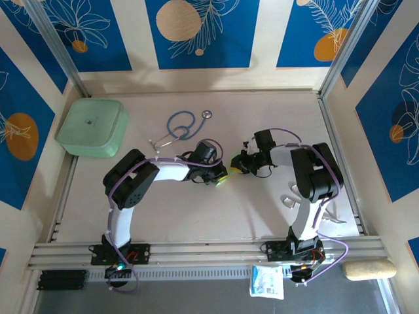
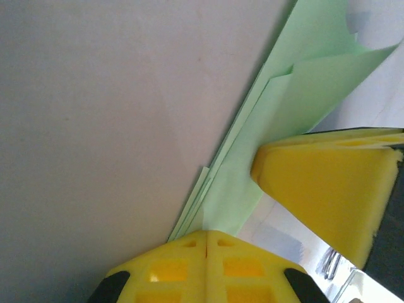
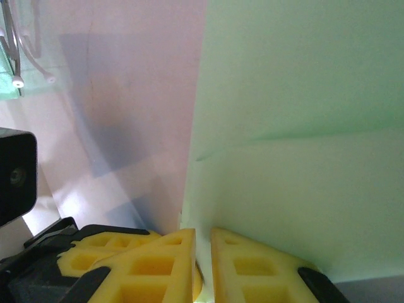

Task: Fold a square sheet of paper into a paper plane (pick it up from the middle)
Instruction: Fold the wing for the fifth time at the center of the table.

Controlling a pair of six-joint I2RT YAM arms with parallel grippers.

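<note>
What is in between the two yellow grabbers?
The folded green paper stretches between the left gripper and right gripper, only the left pinching it; the two wrist views show it.

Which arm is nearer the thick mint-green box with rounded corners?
Left. The left arm bends close beside the mint-green box, off its near right corner; the right arm stands far to its right.

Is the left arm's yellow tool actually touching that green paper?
Touching. The left wrist view shows the green paper running straight into the seam between the left tool's closed yellow fingers.
</note>
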